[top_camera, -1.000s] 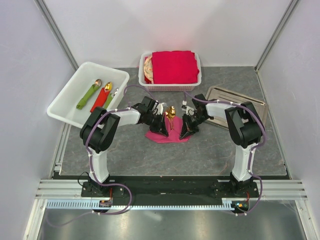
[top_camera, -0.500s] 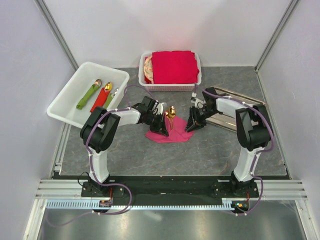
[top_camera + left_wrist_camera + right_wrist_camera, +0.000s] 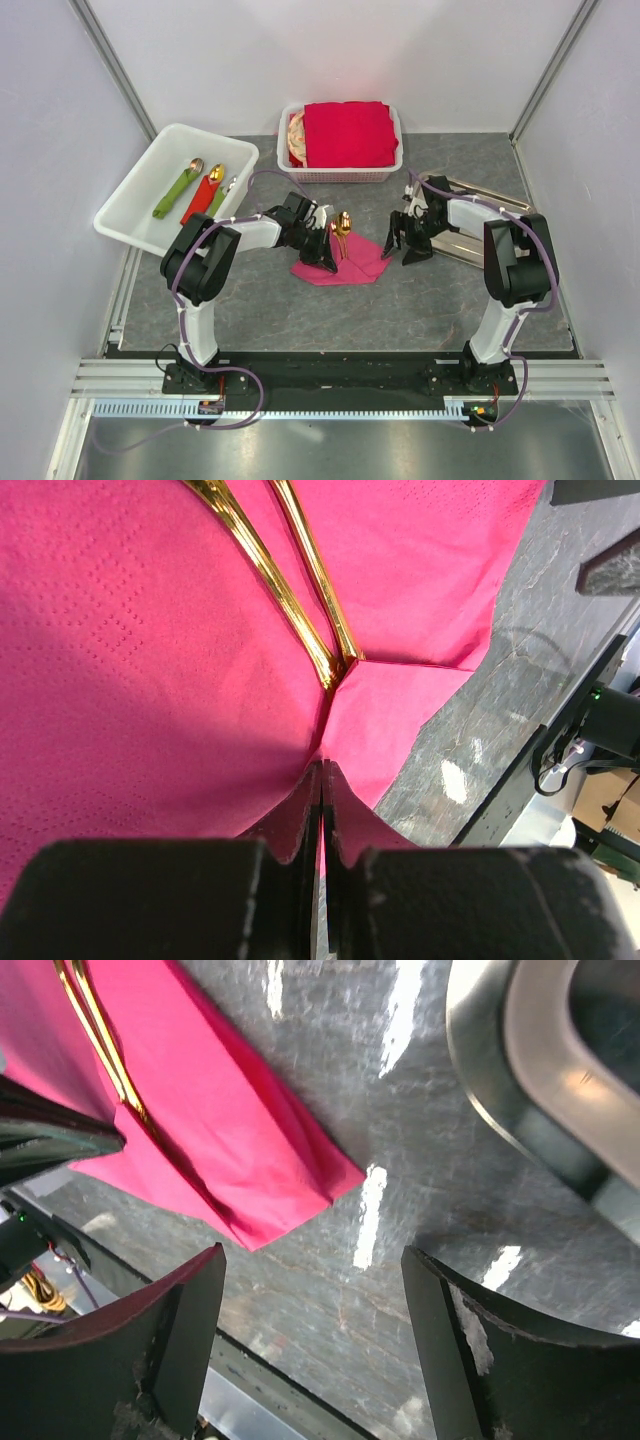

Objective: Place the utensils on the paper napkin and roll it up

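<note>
The pink paper napkin (image 3: 352, 264) lies on the grey table in front of the basket, partly folded. The gold utensils (image 3: 343, 227) rest on it, their slim handles (image 3: 290, 600) meeting at a crease. My left gripper (image 3: 322, 254) is shut, and its tips (image 3: 321, 778) pinch a raised fold of the napkin (image 3: 150, 660). My right gripper (image 3: 410, 243) stands open just right of the napkin with nothing between its fingers. In the right wrist view that gripper (image 3: 315, 1305) is over bare table, with the napkin's corner (image 3: 230, 1160) and the utensils (image 3: 100, 1050) ahead to the left.
A white tub (image 3: 128, 190) at the left holds spoons wrapped in green and red bundles. A white basket (image 3: 392, 165) with a stack of red napkins stands at the back. A metal tray (image 3: 470, 200) lies right behind my right gripper, its rim (image 3: 490, 1110) close by.
My right gripper has opened, let go of the napkin's right edge and drawn back to the right toward the metal tray. The left gripper has kept its pinch.
</note>
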